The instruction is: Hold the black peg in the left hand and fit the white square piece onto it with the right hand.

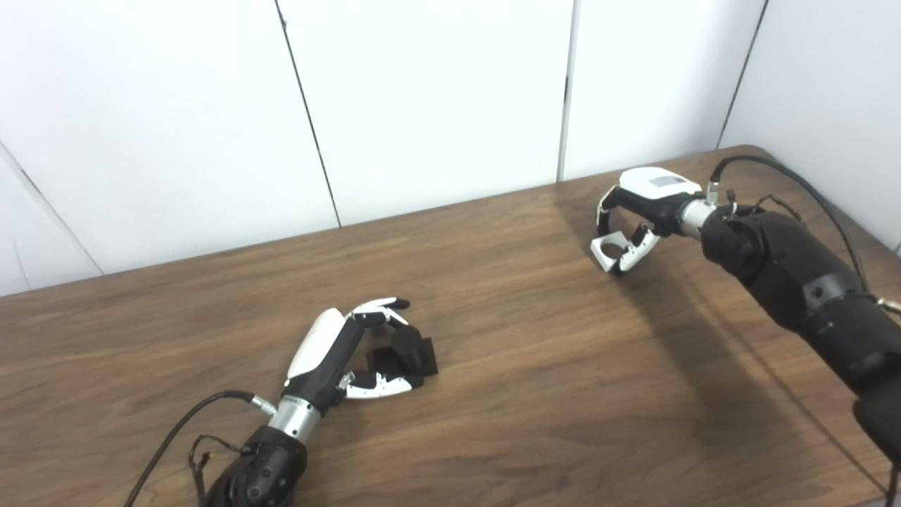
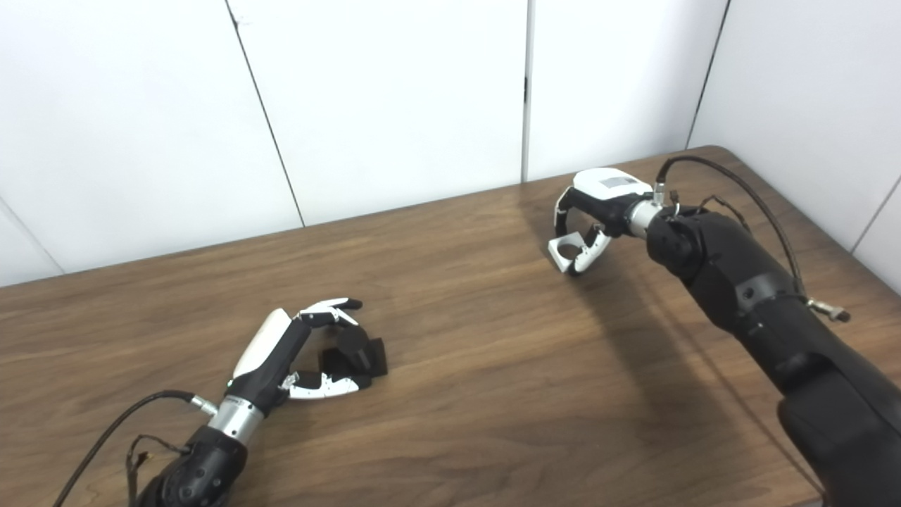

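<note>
The black peg [image 1: 410, 346], a short cylinder on a flat black base, stands on the wooden table [image 1: 507, 366] left of centre. My left hand [image 1: 336, 348] lies on the table beside it. Its fingers reach over the far side of the peg and its thumb along the near side, still spread and not clamped. At the far right my right hand [image 1: 644, 201] curls over the white square piece [image 1: 607, 251], which has a round hole. Fingers and thumb pinch this piece low at the tabletop; I cannot see whether it is lifted.
White wall panels [image 1: 436, 98] rise just behind the table's far edge. The table's right corner [image 1: 757, 149] is close behind my right hand. A black cable [image 1: 788, 172] loops over the right forearm, and another trails from the left wrist.
</note>
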Controlling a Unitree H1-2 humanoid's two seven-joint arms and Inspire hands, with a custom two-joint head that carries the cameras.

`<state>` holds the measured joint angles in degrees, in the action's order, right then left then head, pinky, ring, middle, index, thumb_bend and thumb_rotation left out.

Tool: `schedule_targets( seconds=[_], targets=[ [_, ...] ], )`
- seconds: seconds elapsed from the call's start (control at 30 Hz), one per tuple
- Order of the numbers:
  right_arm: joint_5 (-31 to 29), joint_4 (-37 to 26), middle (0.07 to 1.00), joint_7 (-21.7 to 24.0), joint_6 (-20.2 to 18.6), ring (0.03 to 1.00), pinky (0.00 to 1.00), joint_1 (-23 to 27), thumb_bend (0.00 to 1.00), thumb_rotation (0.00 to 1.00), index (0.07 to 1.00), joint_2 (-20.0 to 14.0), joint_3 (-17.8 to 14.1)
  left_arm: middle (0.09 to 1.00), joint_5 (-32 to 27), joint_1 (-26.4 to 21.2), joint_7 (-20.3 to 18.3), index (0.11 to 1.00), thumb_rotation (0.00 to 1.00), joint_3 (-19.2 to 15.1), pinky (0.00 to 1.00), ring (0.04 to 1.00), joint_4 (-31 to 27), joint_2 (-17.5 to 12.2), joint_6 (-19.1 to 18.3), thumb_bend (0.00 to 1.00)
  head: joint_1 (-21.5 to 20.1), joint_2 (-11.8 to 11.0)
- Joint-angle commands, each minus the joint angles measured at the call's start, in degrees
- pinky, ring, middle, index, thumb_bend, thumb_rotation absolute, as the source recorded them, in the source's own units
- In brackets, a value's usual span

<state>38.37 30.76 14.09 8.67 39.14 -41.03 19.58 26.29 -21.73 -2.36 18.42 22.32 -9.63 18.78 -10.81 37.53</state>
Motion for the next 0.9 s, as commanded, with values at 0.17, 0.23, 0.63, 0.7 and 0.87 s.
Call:
schedule_targets(
  seconds=[0.17,0.23,0.63,0.7,0.87],
  targets=[
    [-1.85,-7.53,0.758,-0.10,2.96,0.863,0.85,3.72,0.52,0.14,0.485,-2.85,-3.81,0.826,0.49,1.35,-1.16,0.491,0.07,0.42,0.75,0.856,2.18,-0.76,-1.64,0.52,-0.16,0.06],
    [-2.23,-9.77,0.760,0.79,2.85,0.864,0.85,3.58,0.52,0.14,0.485,-2.99,-4.28,0.824,0.49,1.23,-1.01,0.490,0.07,0.47,0.75,0.853,2.47,-0.66,-1.34,0.52,-0.13,0.06],
    [-5.60,-19.38,0.770,5.95,4.66,0.876,0.81,3.41,0.52,0.14,0.483,-2.38,-5.41,0.825,1.00,0.61,-0.70,0.490,0.07,0.85,0.76,0.852,3.60,0.02,-1.96,0.52,1.64,0.21],
    [-6.29,-20.90,0.768,6.80,4.92,0.873,0.80,3.40,0.52,0.14,0.482,-2.02,-5.48,0.825,1.15,0.53,-0.63,0.490,0.07,0.91,0.75,0.848,3.60,0.12,-2.12,0.52,2.13,0.23],
    [-8.70,-25.21,0.772,9.91,4.64,0.884,0.79,3.60,0.52,0.14,0.482,-0.74,-5.40,0.821,0.85,0.22,-0.22,0.490,0.07,0.90,0.75,0.846,4.11,0.62,-1.44,0.52,4.64,0.55]
  ],
)
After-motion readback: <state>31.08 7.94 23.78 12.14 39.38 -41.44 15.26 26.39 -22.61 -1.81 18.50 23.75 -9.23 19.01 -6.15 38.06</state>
